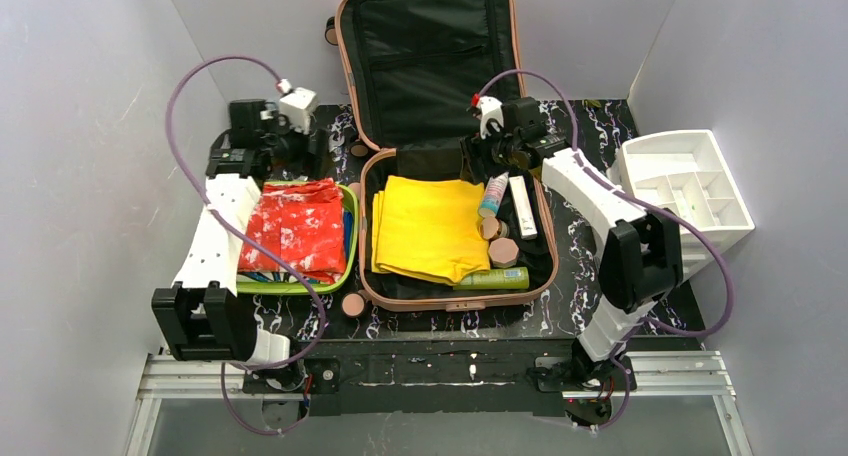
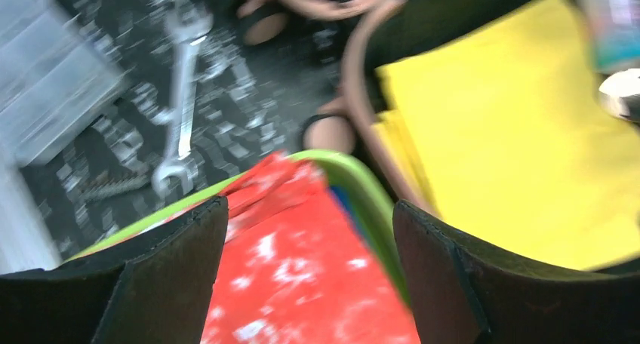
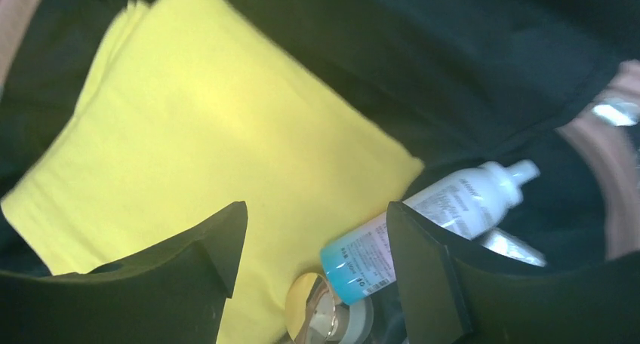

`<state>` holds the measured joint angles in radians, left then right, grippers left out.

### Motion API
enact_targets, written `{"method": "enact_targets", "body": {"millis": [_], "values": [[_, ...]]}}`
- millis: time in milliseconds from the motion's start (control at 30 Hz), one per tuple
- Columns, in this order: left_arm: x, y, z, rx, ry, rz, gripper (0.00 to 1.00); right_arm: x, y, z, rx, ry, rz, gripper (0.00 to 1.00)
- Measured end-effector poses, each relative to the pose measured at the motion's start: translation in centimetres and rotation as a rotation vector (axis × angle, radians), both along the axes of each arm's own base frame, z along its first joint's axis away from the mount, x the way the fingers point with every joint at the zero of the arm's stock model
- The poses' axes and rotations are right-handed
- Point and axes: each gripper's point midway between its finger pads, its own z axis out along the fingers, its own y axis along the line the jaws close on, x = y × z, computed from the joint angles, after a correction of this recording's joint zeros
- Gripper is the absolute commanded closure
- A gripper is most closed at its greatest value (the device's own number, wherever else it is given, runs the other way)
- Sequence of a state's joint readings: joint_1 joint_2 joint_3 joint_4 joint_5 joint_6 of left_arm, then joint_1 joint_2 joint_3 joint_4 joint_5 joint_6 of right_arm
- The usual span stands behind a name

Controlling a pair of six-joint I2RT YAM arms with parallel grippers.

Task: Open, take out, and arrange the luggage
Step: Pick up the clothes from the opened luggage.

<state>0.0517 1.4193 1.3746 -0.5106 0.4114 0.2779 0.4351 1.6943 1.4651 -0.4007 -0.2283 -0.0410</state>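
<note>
The salmon-pink luggage (image 1: 455, 298) lies open, its black-lined lid (image 1: 430, 56) propped against the back wall. Its lower shell holds a folded yellow cloth (image 1: 430, 226), a white bottle with a blue base (image 1: 493, 194), a white tube (image 1: 523, 206), round jars (image 1: 503, 250) and a green tube (image 1: 495, 278). My right gripper (image 1: 478, 161) hovers open over the shell's back right; in its wrist view the gripper (image 3: 317, 208) frames the bottle (image 3: 423, 223), a gold-lidded jar (image 3: 313, 306) and the cloth (image 3: 196, 133). My left gripper (image 1: 305, 148) is open above a red cloth (image 2: 294, 276), holding nothing.
A lime-green tray (image 1: 350, 246) left of the luggage carries the red patterned cloth (image 1: 295, 226). A white drawer organizer (image 1: 690, 181) stands at the right. A black-and-white patterned mat (image 1: 600, 136) covers the table. Grey walls close in on three sides.
</note>
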Motion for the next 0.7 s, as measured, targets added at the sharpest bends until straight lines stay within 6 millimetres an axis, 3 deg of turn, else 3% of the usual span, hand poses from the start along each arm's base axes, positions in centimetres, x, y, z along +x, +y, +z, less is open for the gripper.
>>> {"method": "enact_targets", "body": {"millis": [67, 167, 267, 367, 467, 600, 700], "values": [[-0.8, -4.1, 1.0, -0.032, -0.005, -0.099, 0.19, -0.8, 0.0, -2.3, -0.022, 0.065, 0.053, 0.21], [-2.5, -9.1, -0.2, -0.064, 0.064, -0.222, 0.17, -2.7, 0.5, -4.1, -0.035, 0.129, 0.172, 0.16], [-3.5, -11.3, -2.5, -0.081, 0.160, -0.263, 0.16, -4.1, 1.2, -4.0, -0.039, 0.111, 0.304, 0.10], [-3.7, -11.4, -4.7, -0.084, 0.245, -0.246, 0.13, -5.3, 2.6, -3.0, -0.056, 0.007, 0.462, 0.02], [-3.5, -10.9, -5.4, -0.087, 0.271, -0.226, 0.08, -7.4, 4.9, -2.5, -0.093, -0.106, 0.614, 0.02], [-3.0, -9.9, -5.3, -0.100, 0.270, -0.192, 0.02, -12.8, 10.8, -3.4, -0.136, -0.209, 0.882, 0.01], [-2.5, -8.5, -5.1, -0.132, 0.273, -0.150, 0.02, -16.5, 14.1, -5.7, -0.154, -0.214, 1.031, 0.02]]}}
